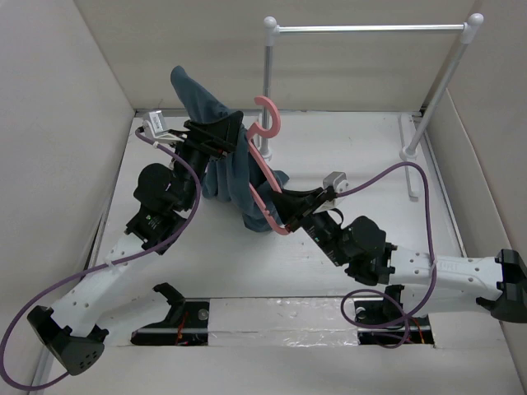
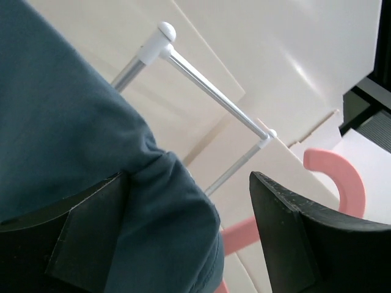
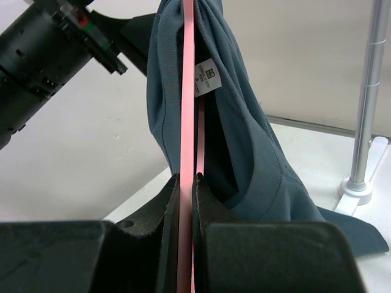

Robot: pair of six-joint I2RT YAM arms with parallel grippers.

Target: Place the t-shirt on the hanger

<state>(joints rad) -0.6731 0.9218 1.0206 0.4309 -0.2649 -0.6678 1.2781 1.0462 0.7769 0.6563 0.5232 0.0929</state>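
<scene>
Mid-desk, at the centre of the overhead view: hanger [image 1: 265,177] held up off the desk [image 1: 362,164], tilted, hook toward 12 o'clock, lower end toward 5 o'clock. Right jaws pressed together on the thin pink bar at that lower end; from the right wrist the bar runs straight up from between them. T-shirt [image 1: 233,169] bunched on the hanger, mostly on its 9 o'clock side, with cloth on both sides of the bar in the wrist view. A peak of cloth rises toward 11 o'clock. White label [image 3: 208,78] shows inside the shirt (print too small to read). Lower folds hang toward the desk; contact cannot be told. Left jaws spread wide at the shirt's upper part, 9 o'clock of the hook: cloth lies against one finger [image 2: 73,232], the other finger [image 2: 305,238] stands apart from it. Rack [image 1: 370,28] with silver bar at 1 o'clock, well apart.
</scene>
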